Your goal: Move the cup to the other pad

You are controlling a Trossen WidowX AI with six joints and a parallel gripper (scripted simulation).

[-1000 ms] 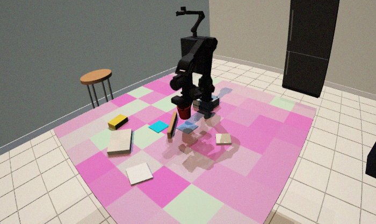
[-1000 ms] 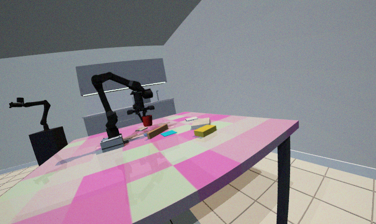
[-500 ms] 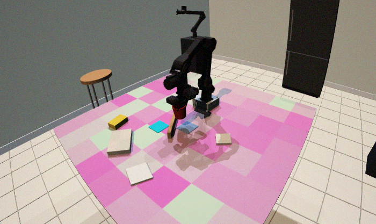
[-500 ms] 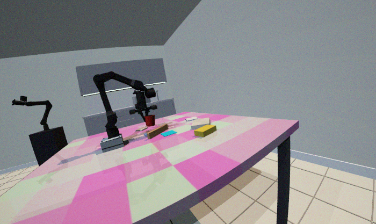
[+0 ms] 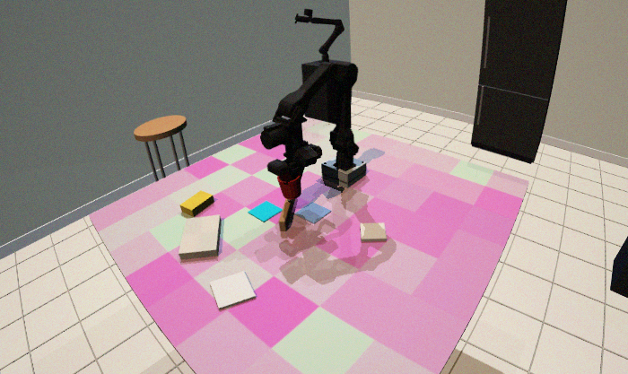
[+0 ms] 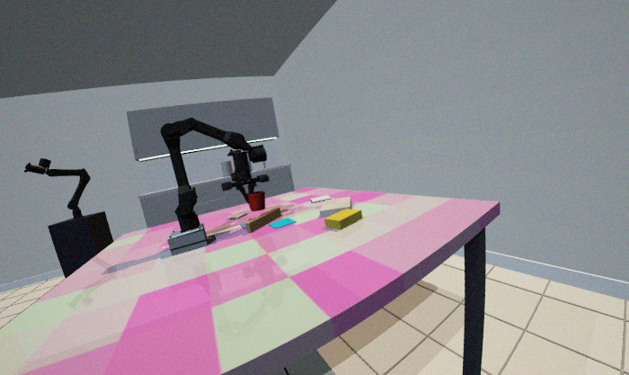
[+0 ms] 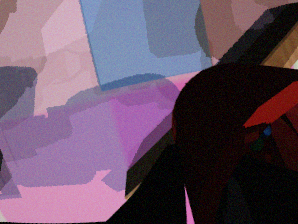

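Cup (image 5: 290,186): you have the red cup clamped in your gripper (image 5: 288,171), jaws nearly closed on its wall, held upright in the air above the table (image 6: 398,241). Just below and ahead of your gripper lies the pale blue pad (image 7: 143,23). A wooden block (image 5: 286,214) stands beside that pad, with the cyan pad (image 5: 265,211) on its far side.
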